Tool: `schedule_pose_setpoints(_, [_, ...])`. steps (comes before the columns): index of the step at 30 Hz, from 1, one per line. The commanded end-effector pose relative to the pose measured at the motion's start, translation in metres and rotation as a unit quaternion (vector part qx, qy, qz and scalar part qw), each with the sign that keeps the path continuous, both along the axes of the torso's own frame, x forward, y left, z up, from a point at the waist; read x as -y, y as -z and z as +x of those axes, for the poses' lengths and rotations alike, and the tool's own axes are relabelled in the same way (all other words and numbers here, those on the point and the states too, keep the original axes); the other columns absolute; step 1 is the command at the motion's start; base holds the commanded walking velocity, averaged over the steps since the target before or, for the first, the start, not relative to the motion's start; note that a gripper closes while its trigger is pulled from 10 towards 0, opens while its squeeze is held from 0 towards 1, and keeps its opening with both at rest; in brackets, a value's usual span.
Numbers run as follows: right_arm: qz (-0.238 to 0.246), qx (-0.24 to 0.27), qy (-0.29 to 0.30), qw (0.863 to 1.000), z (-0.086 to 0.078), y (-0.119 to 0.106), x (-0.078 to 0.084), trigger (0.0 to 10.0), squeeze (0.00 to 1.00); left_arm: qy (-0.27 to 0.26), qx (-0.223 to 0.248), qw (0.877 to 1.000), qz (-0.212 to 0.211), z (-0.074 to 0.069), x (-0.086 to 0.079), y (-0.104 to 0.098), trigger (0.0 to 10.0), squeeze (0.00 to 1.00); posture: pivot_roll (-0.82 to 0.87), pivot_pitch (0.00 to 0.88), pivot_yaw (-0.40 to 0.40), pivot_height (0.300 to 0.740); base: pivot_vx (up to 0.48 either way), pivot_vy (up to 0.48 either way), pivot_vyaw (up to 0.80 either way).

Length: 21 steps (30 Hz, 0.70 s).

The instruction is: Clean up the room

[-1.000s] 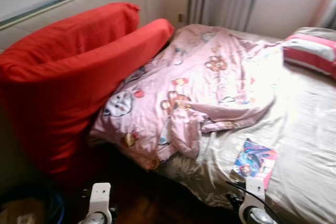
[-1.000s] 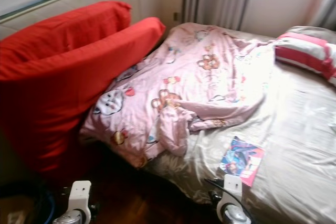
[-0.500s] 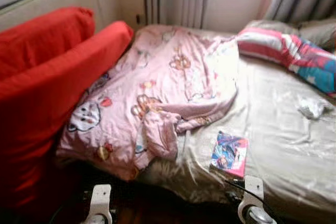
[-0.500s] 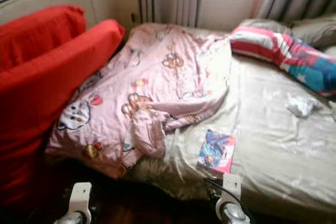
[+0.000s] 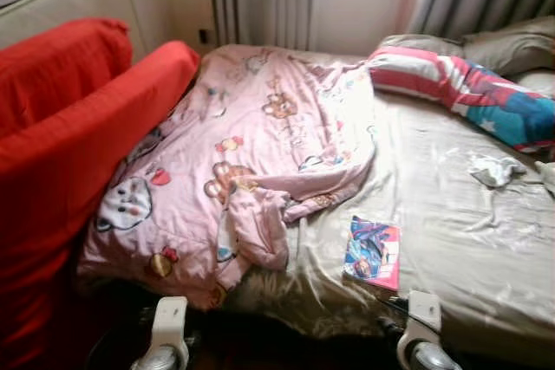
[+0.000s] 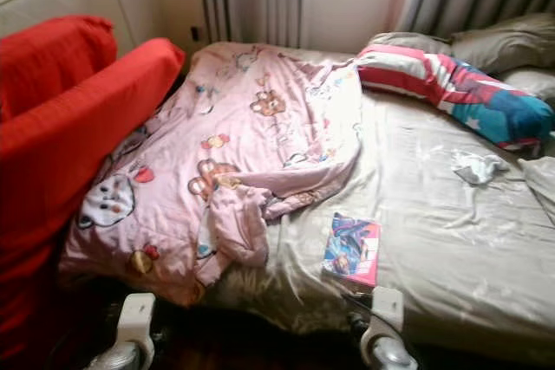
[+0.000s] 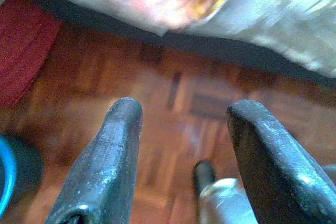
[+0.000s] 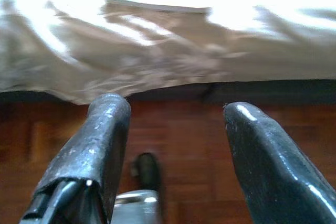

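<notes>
A bed (image 5: 486,249) with a tan sheet has a pink blanket (image 5: 251,153) bunched up on its left side. A colorful book (image 5: 374,251) lies near the bed's near edge, just right of the blanket. A striped pillow (image 5: 460,93) sits far right, with a crumpled white cloth (image 5: 494,169) near it. Big red cushions (image 5: 69,145) lean at the left. The left pincer (image 7: 184,150) and right pincer (image 8: 173,145) both hang open over the wood floor (image 7: 173,103), holding nothing.

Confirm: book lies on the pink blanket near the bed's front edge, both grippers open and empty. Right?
One error. The book lies on the bare tan sheet, beside the pink blanket, not on it; the left eye view shows this. It is near the front edge, and the left gripper and right gripper are open and empty.
</notes>
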State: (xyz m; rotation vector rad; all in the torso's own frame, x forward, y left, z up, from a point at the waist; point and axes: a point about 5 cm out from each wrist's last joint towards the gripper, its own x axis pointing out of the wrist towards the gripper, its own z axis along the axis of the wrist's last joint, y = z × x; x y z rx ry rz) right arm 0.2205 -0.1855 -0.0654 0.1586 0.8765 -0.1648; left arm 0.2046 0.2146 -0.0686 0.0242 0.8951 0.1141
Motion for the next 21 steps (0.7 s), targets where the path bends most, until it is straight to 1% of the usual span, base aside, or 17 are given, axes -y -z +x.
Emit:
schedule_pose_setpoints(1, [-0.009, 0.005, 0.007, 1.0, -0.0006, -0.0011, 0.0087, 10.0, 0.0, 0.007, 0.005, 1.0, -0.006, 0.0042, 0.0058, -0.0012, 10.0, 0.0, -0.06, 0.0, 0.028, 0.733, 0.0, 0.0, 0.0])
schedule_pose_setpoints(21, [-0.011, 0.006, 0.004, 1.0, -0.0013, -0.0007, 0.0083, 10.0, 0.0, 0.015, 0.005, 1.0, -0.004, 0.0036, 0.0054, -0.0011, 10.0, 0.0, -0.07, 0.0, 0.032, 0.733, 0.0, 0.0, 0.0])
